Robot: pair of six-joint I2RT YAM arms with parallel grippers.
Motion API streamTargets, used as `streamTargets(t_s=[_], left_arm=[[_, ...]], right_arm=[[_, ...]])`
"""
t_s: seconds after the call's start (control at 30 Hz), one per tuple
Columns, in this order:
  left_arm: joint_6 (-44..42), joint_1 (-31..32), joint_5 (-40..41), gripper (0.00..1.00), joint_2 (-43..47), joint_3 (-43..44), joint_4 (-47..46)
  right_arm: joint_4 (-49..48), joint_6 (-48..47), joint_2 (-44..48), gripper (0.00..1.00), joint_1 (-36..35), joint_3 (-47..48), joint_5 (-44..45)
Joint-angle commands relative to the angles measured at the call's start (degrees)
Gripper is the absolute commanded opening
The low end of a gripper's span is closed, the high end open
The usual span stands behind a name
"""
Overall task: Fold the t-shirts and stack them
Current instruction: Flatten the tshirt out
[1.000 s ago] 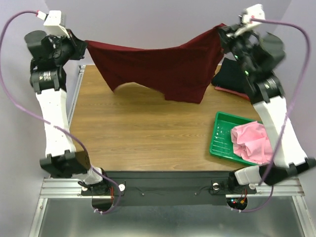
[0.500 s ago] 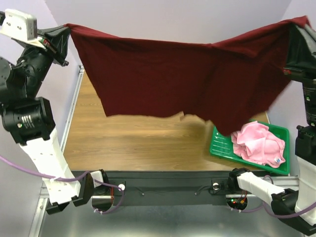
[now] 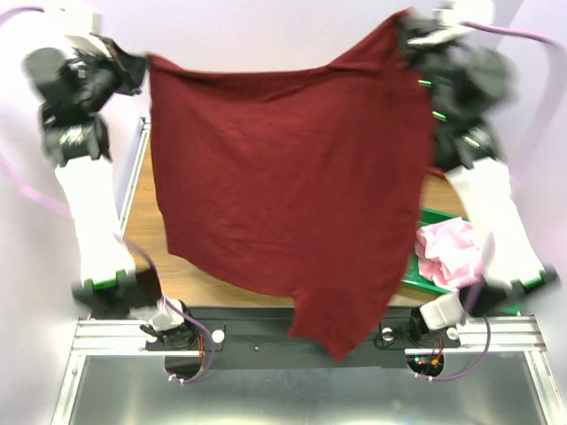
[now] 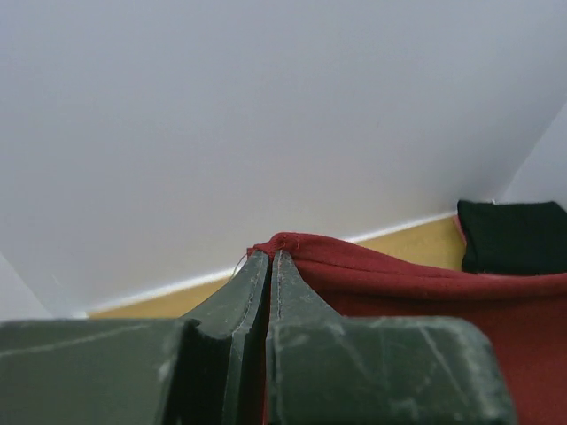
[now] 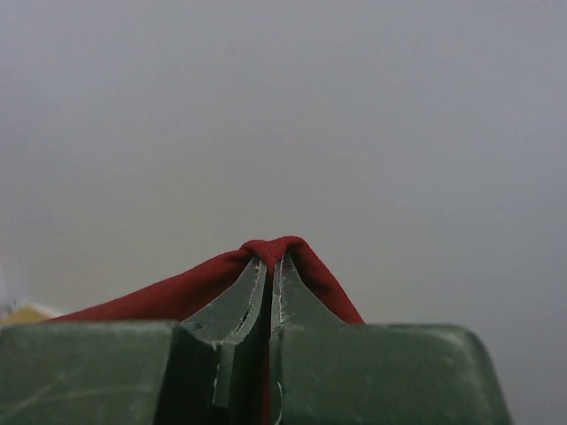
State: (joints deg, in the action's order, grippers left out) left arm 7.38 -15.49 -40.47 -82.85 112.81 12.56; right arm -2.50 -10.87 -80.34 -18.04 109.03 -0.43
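The dark maroon t-shirt [image 3: 283, 186] hangs spread in the air between my two grippers and hides most of the table. My left gripper [image 3: 142, 66] is shut on its upper left corner [image 4: 283, 243]. My right gripper [image 3: 403, 27] is shut on its upper right corner [image 5: 273, 248]. The shirt's lower end reaches past the table's near edge. A light pink t-shirt [image 3: 452, 252] lies crumpled at the right. A black folded t-shirt [image 4: 512, 235] shows in the left wrist view at the far right of the table. The salmon and orange ones are hidden.
A green plastic tray [image 3: 440, 218] holds the pink shirt at the table's right side. The wooden table [image 3: 142, 221] shows at the left, below the shirt and at the right. Purple walls stand behind and beside the table.
Both arms have swung the maroon shirt toward the camera. It now hangs long and flat over the table. Before, it was stretched wide and high between the grippers.
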Motion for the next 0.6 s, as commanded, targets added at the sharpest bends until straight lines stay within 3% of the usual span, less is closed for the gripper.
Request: streamTargets(t_s=[0.0, 0.3, 0.57], left_arm=[[1.41, -0.33, -2.07, 0.0, -6.17, -3.3, -2.62], [-0.26, -0.07, -3.3, 0.0, -16.28, -1.64, -2.1], [-1.57, 0.1, -2.69, 0.0, -15.51, 2.32, 0.19]], right_arm=[[-0.84, -0.64, -9.12, 0.0, 0.03, 1.53, 2.71], [-0.75, 2.87, -23.46, 0.0, 0.11, 10.14, 0.87], [-0.66, 2.09, -17.42, 0.0, 0.03, 6.91, -1.16]])
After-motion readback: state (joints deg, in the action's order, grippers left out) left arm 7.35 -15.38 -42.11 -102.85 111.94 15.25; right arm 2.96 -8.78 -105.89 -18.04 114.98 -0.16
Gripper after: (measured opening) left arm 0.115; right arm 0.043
